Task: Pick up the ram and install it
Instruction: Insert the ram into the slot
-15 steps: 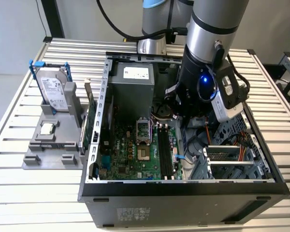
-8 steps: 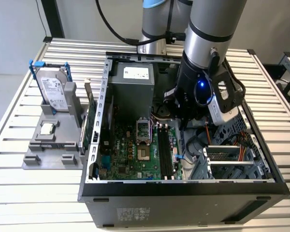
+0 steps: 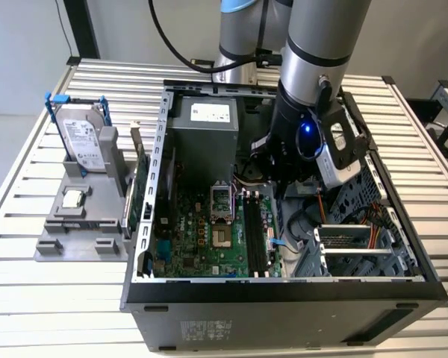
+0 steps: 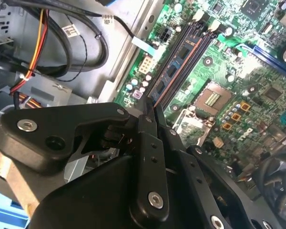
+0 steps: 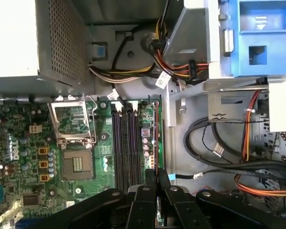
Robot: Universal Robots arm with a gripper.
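Your gripper (image 5: 157, 183) is clamped on the ram (image 5: 158, 143), holding it edge-down inside the case, just beside the motherboard's black slots (image 5: 126, 143). Pickup is done; the stick is not yet seated.

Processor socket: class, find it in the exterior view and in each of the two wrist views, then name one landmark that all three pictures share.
Exterior view: the processor socket sits mid-motherboard, on the exterior view's left of the black memory slots.
First wrist view: the socket lies beside the slots.
Second wrist view: the socket lies alongside the slots.
Shared landmark: the memory slots.
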